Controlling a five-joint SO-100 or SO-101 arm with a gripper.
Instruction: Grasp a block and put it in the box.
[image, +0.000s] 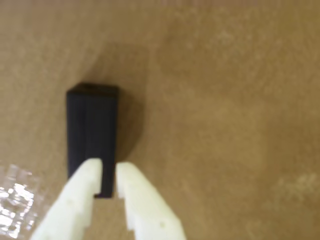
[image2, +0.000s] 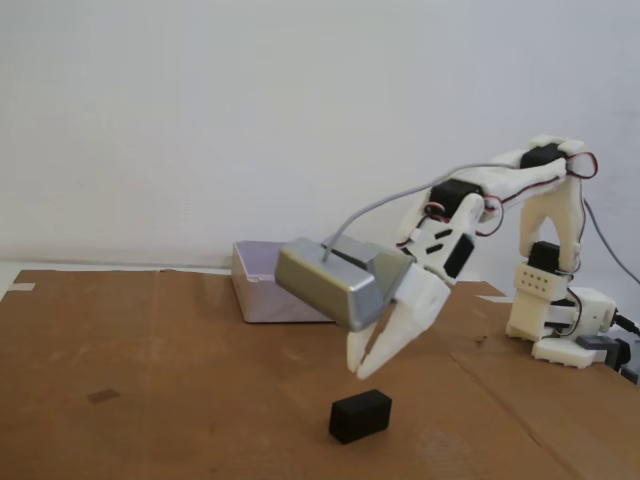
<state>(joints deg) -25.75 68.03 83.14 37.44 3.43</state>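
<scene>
Gripper (image: 106, 179): fingers narrowly parted, poised just above block (image: 92, 135), nothing pinched. Block ungrasped on cardboard; box (image2: 262, 285) well apart. Grasp, transfer outstanding

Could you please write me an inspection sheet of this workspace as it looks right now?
Surface: brown cardboard sheet with creases.
Job's things: small matte black rectangular block lying on the cardboard, outside the tray; shallow pale lavender-grey plastic box behind, contents not visible.
Clutter: small dark mark on the cardboard.
Gripper: white two-finger gripper just above the block, fingers nearly together, holding nothing.
Cables: grey cable from the silver-grey camera housing; red wires along the arm.
Surroundings: plain white wall.
</scene>
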